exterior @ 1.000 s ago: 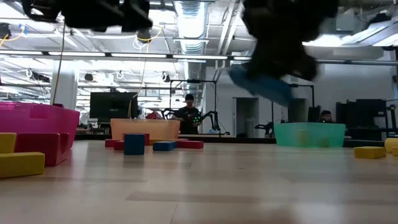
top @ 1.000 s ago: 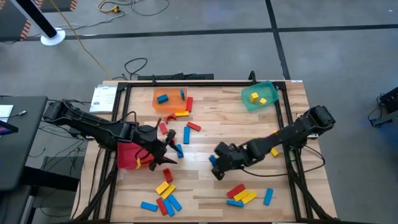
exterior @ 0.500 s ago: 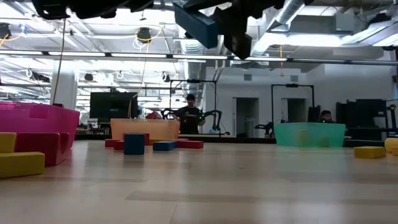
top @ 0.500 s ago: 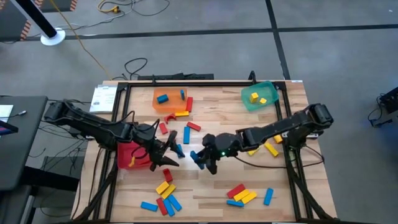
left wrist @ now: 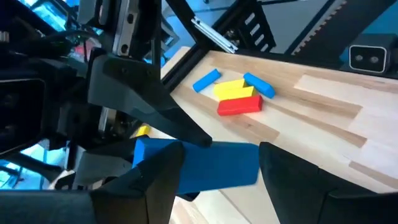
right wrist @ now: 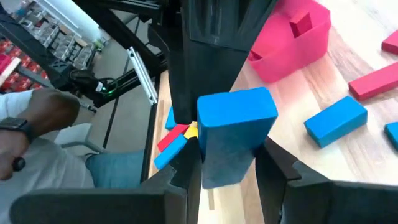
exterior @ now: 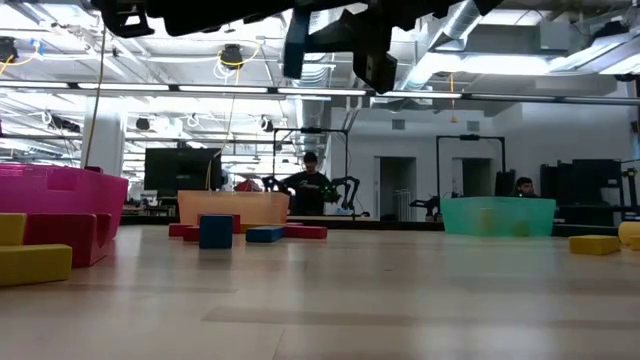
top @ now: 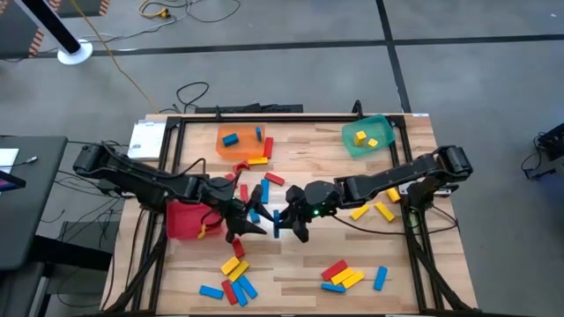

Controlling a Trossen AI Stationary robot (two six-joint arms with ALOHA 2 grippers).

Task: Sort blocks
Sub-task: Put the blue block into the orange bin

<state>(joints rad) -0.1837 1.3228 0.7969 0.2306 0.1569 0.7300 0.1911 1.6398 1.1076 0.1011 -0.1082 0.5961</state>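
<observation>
My right gripper (top: 288, 220) is shut on a blue block (top: 276, 222), held in the air over the middle of the table. My left gripper (top: 251, 220) faces it from the table's left. It is open, with its fingers (left wrist: 155, 180) pointing at the same blue block (left wrist: 205, 165). I cannot tell whether they touch it. Loose red, blue and yellow blocks lie flat on the table: one heap near the front left (top: 233, 277), another near the front right (top: 344, 275). My right gripper pinches the blue block between its two fingers (right wrist: 189, 171), on two opposite faces at its near end (right wrist: 227, 165). The rest of the block sticks out past the fingertips. The fingers come from the table's right, slanting slightly down. The block is lifted clear of the table.
A red bin (top: 183, 220) stands under my left arm. An orange bin (top: 240, 141) with blue blocks stands at the far middle, and a green bin (top: 368, 136) with yellow blocks at the far right. A few single blocks (top: 269, 180) lie mid-table. A person (right wrist: 37, 130) sits beyond the table's edge.
My right gripper has carried the blue block up and toward the table's left, rolling its wrist, until it came in front of my left gripper. My left gripper has moved a little toward the table's right, so that its fingers now stand close to the block.
</observation>
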